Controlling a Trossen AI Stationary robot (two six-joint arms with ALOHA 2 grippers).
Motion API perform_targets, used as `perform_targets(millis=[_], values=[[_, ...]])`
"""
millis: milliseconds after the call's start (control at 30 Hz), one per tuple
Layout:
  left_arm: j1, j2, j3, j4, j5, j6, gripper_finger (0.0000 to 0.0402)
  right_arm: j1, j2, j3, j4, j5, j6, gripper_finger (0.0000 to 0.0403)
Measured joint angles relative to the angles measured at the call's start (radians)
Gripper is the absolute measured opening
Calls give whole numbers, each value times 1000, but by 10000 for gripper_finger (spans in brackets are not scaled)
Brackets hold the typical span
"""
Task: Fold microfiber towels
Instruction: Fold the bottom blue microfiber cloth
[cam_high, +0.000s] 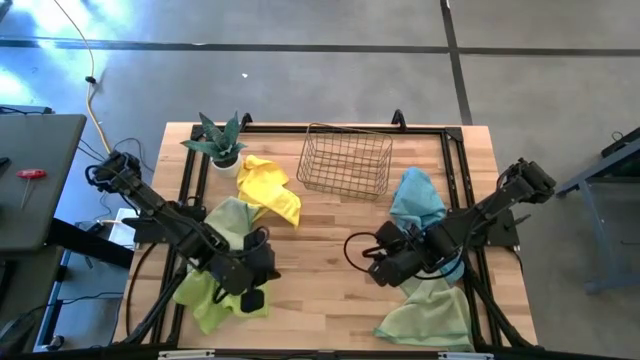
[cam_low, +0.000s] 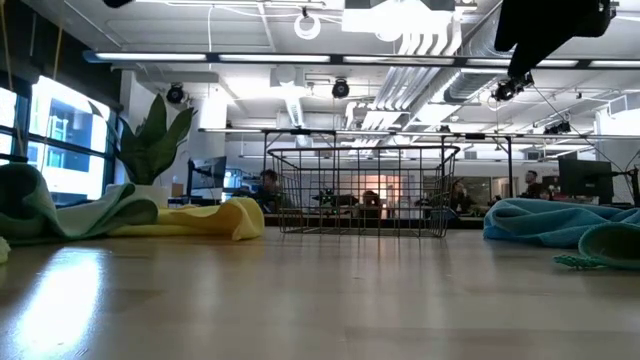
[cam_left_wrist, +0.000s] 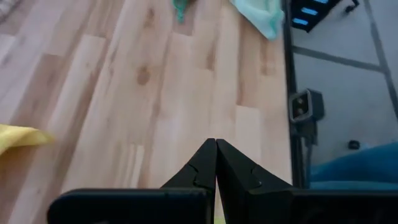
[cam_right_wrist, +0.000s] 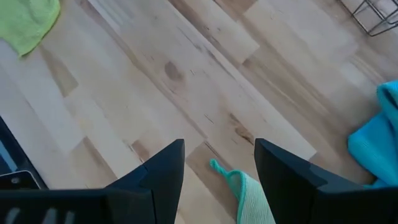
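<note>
Several microfiber towels lie loose on the wooden table: a yellow one (cam_high: 268, 188) (cam_low: 200, 218) at the far left, a light blue one (cam_high: 415, 195) (cam_right_wrist: 376, 137) at the right, a lime green one (cam_high: 212, 298) (cam_right_wrist: 28, 22) at the near left, a pale sage one (cam_high: 232, 214) under my left arm, and a pale green one (cam_high: 430, 315) at the near right. My left gripper (cam_high: 262, 272) (cam_left_wrist: 216, 142) hangs shut above bare wood. My right gripper (cam_high: 368, 262) (cam_right_wrist: 219, 144) hangs open over the table. A corner of the pale green towel (cam_right_wrist: 244, 190) lies on the wood below its fingers, untouched.
A wire basket (cam_high: 345, 160) (cam_low: 360, 190) stands at the far middle and a spiky potted plant (cam_high: 218, 140) (cam_low: 155, 140) at the far left corner. A black frame (cam_high: 455, 190) runs along the table's edges. Bare wood (cam_high: 320, 260) lies between the two grippers.
</note>
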Motion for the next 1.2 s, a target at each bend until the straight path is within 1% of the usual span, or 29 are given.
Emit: perform_targets(millis=[100, 167, 267, 333, 400, 467, 600, 733, 767, 900, 967, 1067, 1100, 1200], values=[[15, 3, 0, 3, 49, 4, 0, -10, 0, 0, -4, -2, -16, 188], [22, 6, 0, -9, 51, 5, 0, -15, 0, 0, -4, -2, -41, 188], [56, 3, -1, -10, 45, 67, 0, -20, 0, 0, -11, -2, -53, 188], [93, 3, 0, -10, 15, 117, 0, -27, 0, 0, -40, -13, -28, 188], [129, 3, -1, -10, -20, 126, 0, -42, 0, 0, -93, -62, 34, 188], [158, 3, -1, -10, -13, 150, 0, -60, 0, 0, -158, -113, 100, 188], [208, 3, -1, 5, 78, 290, 0, -90, 0, 0, -272, -168, 173, 188], [254, 3, 10, 16, 89, 386, 0, -121, 0, 0, -309, -194, 173, 188], [267, 3, 14, 8, 120, 404, 0, -128, 0, 0, -307, -193, 172, 188], [333, 2, 14, -46, 275, 401, 0, -149, 0, 0, -300, -192, 172, 188], [361, 3, 13, -86, 330, 389, 0, -159, 0, 0, -300, -193, 166, 188], [387, 6, 13, -88, 407, 416, 2, -172, 0, 0, -299, -194, 147, 188], [396, 6, 13, -82, 427, 440, 6, -177, 0, 0, -300, -199, 146, 188], [420, 6, 13, -64, 443, 491, 29, -189, 0, 0, -300, -248, 137, 188]])
